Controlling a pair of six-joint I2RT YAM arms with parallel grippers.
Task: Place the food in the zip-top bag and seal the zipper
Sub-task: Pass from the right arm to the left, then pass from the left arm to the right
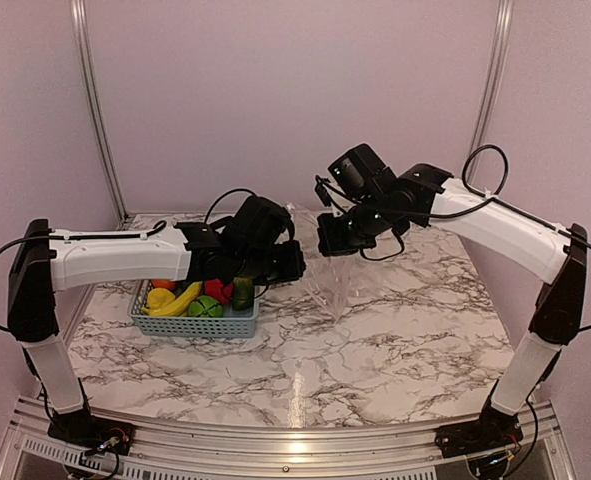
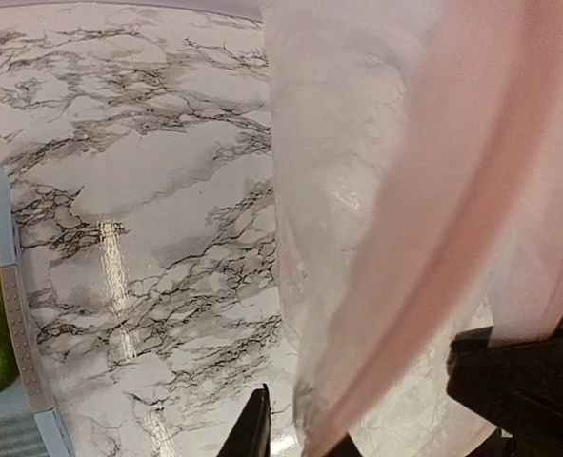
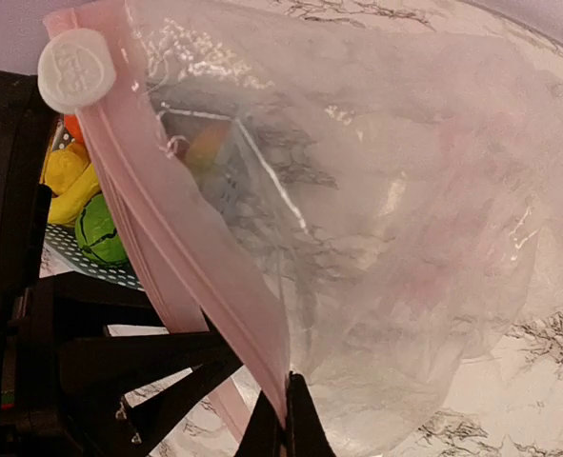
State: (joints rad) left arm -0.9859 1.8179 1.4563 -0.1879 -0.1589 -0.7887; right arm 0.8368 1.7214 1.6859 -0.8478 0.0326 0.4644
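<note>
Holding zip-top bag aloft, mouth upward, zipper running lengthwise arm to arm; pinched tight in right gripper; impossible to tell for left gripper

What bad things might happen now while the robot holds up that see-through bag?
1. The right hand pinches only the thin pale pink zipper strip of the clear crinkly plastic bag, so the bag might slip out.
2. The left hand is at the bag too, so maybe no hand is free to fetch the small toy fruits from the grey-blue perforated plastic basket.
</note>
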